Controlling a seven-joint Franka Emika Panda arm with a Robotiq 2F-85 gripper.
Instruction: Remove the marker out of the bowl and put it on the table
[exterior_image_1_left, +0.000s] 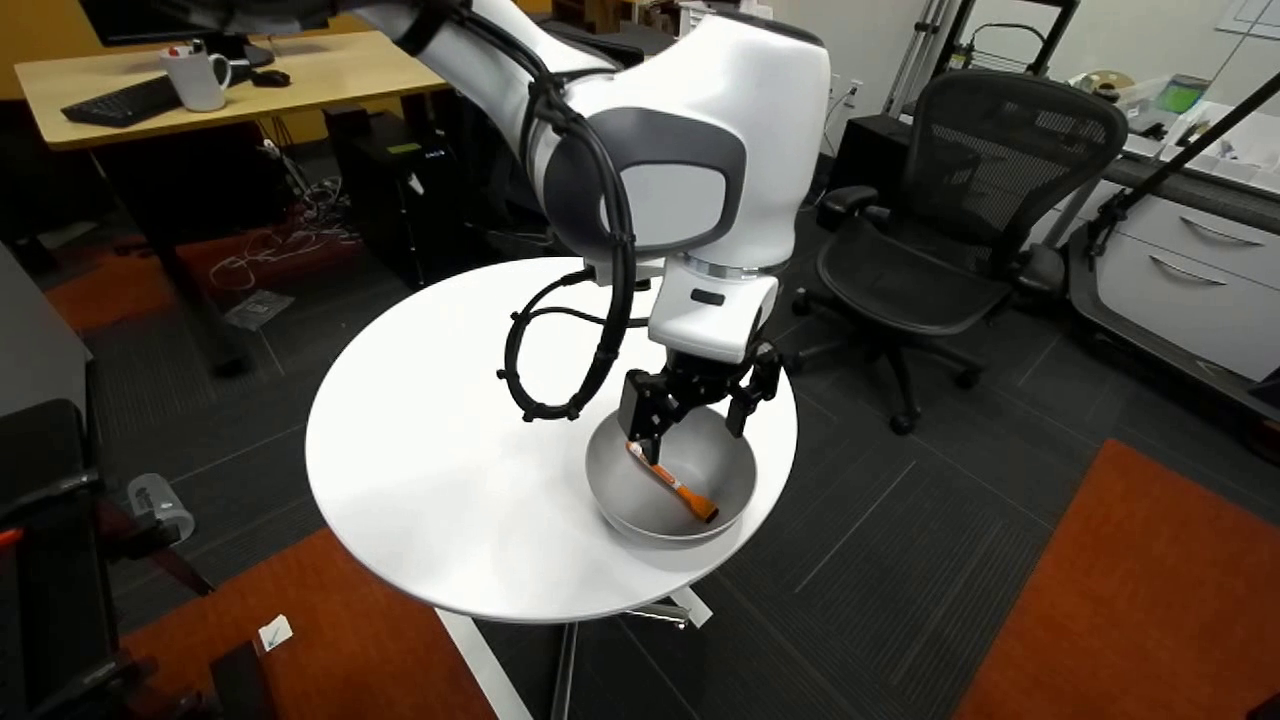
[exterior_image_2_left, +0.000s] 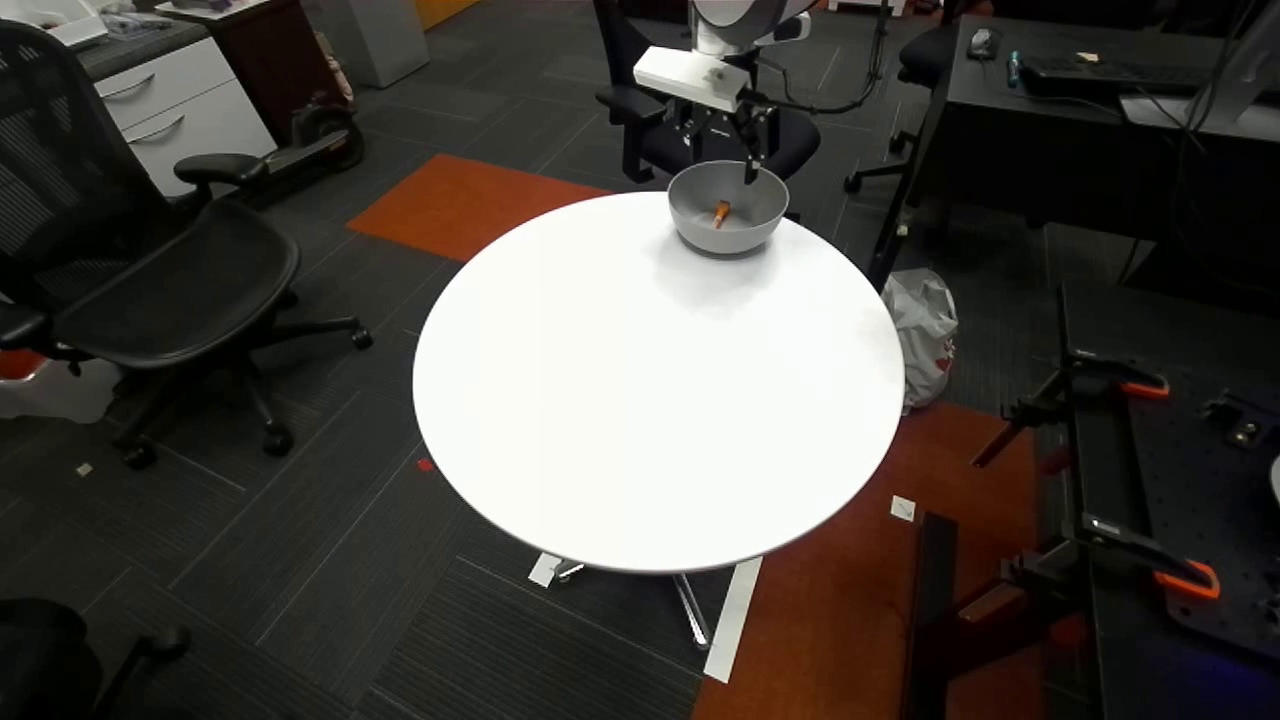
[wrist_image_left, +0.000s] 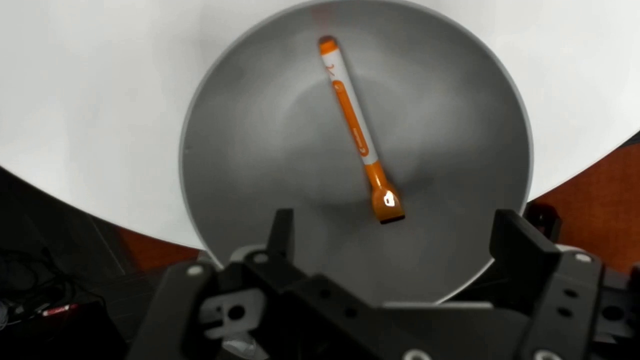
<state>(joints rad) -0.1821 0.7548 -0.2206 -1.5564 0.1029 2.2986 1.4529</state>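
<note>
The orange-and-white marker (exterior_image_1_left: 671, 483) lies inside the grey bowl (exterior_image_1_left: 622, 502); in the wrist view the marker (wrist_image_left: 352, 115) slants across the bowl (wrist_image_left: 240, 125), its wide orange end toward my gripper. An exterior view shows the marker's orange end (exterior_image_2_left: 721, 212) in the bowl (exterior_image_2_left: 725, 240). The bowl stands near the edge of the round white table (exterior_image_1_left: 450, 450). My gripper (exterior_image_1_left: 695, 437) is over the bowl. In the wrist view my gripper (wrist_image_left: 395, 235) is open and empty, its fingers wide apart on either side of the marker's wide end, not touching it.
The table's white top (exterior_image_2_left: 650, 380) extends beside the bowl. A black mesh chair (exterior_image_1_left: 960, 220) stands near the table. A light-wood desk (exterior_image_1_left: 340, 75) with a white mug (exterior_image_1_left: 197, 80) is behind. A cable loop (exterior_image_1_left: 575, 405) hangs from the arm over the table.
</note>
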